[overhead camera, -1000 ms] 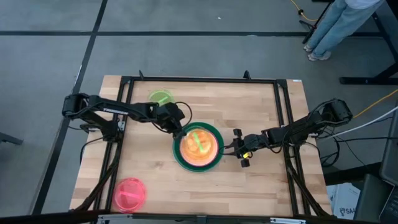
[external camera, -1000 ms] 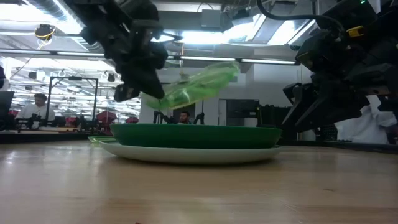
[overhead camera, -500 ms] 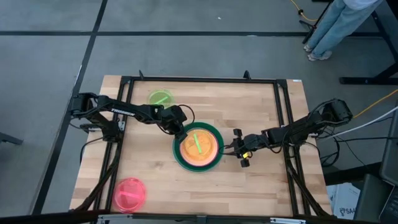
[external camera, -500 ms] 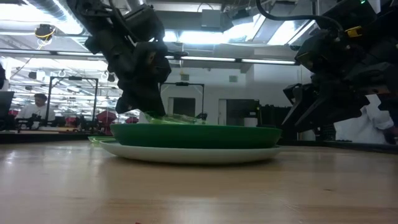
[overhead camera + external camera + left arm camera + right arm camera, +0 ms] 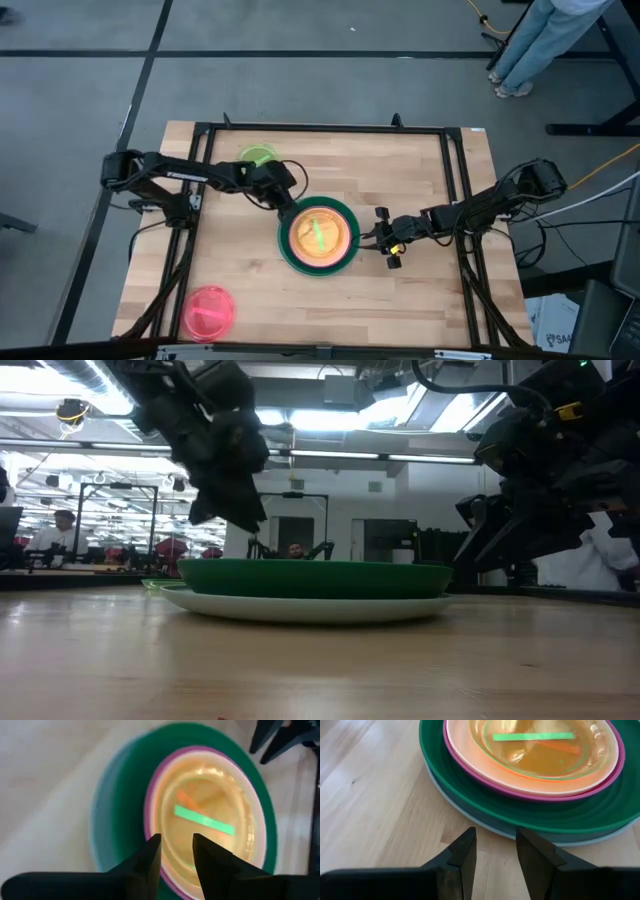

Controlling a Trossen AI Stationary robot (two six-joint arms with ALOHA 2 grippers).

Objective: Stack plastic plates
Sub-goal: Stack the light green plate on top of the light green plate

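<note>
A stack of plastic plates [image 5: 318,236] stands mid-table: light blue [image 5: 470,812] at the bottom, then dark green [image 5: 125,795], magenta, cream and orange, with a clear lime green plate [image 5: 210,820] lying on top. My left gripper [image 5: 176,839] hovers open above the stack's far-left rim [image 5: 284,203], with nothing between its fingers. My right gripper [image 5: 496,834] waits open, low over the table, just right of the stack [image 5: 376,237]. A second lime green plate [image 5: 259,157] lies far left. A pink plate [image 5: 208,312] lies at the near-left corner.
A black frame [image 5: 330,128] runs along the table's edges. Bare wood lies in front of the stack and to its near right. A person's legs [image 5: 535,45] show on the floor beyond the far-right corner.
My left gripper held a lime green plate tilted above the stack. It lowered the plate into the orange one and let go, and the plate now lies flat on top. The gripper has since risen and drawn back toward the stack's far-left rim.
</note>
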